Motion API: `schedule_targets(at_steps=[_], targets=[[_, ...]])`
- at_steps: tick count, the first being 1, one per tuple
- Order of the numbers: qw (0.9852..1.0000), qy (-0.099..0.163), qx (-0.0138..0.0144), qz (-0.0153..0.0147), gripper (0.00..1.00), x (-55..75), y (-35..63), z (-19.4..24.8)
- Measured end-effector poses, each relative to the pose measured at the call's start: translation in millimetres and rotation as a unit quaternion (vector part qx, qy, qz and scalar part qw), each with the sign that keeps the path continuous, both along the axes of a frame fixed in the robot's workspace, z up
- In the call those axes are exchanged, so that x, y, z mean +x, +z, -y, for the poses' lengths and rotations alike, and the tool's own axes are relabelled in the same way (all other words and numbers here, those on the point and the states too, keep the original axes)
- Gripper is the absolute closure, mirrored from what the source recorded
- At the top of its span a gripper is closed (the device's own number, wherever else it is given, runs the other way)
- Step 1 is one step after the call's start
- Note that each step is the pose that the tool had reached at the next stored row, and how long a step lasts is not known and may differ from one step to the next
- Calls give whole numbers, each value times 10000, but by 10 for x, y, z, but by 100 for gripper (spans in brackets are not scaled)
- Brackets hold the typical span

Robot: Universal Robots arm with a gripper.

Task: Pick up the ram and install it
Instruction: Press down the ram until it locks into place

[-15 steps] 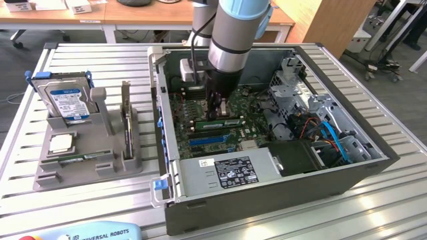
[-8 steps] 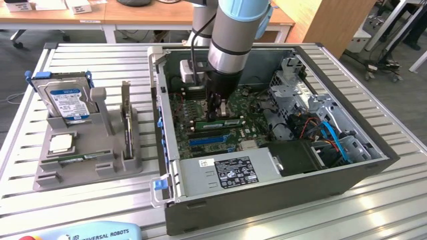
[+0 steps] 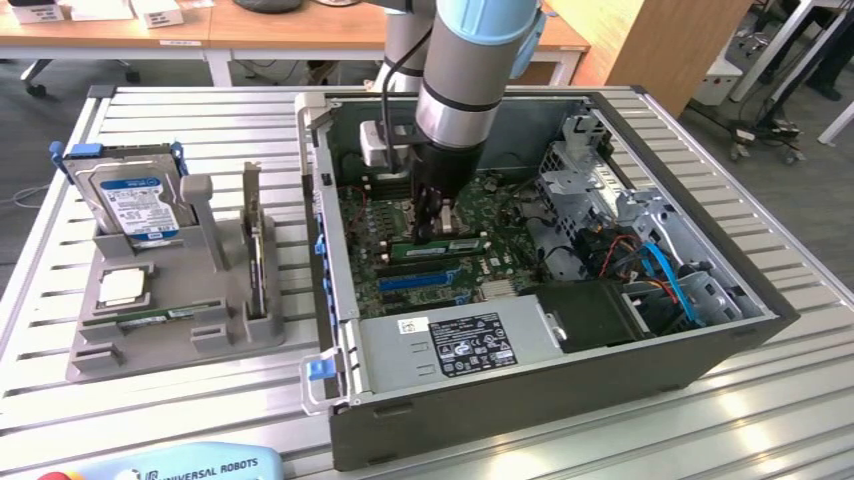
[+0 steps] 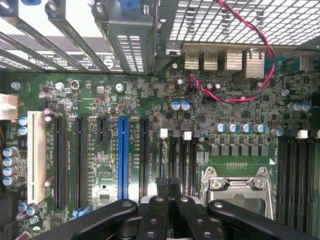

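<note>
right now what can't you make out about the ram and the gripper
- Exterior view: the black gripper is down inside the open grey computer case; its own body hides the tips, so whether it holds the long green ram stick cannot be told.
- Wrist view: the gripper covers the green motherboard directly beneath it, hiding any ram there.
- Exterior view: the grey holder rack carries small parts too small to identify.

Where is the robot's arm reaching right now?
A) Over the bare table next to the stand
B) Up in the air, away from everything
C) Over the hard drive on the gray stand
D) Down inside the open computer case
D: the arm comes down into the open computer case, with its gripper low over the green circuit board, far from the gray stand that holds the hard drive.
</note>
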State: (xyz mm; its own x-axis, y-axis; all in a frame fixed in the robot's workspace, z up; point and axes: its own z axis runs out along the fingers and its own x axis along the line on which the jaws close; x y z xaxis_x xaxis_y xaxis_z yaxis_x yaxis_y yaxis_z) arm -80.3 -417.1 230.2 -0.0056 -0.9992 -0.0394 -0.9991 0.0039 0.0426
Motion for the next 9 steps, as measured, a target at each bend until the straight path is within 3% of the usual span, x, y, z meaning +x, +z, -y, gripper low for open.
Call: schedule_targets(at_steps=[9], targets=[[10000, 0, 1, 1, 90, 0, -14, 0]])
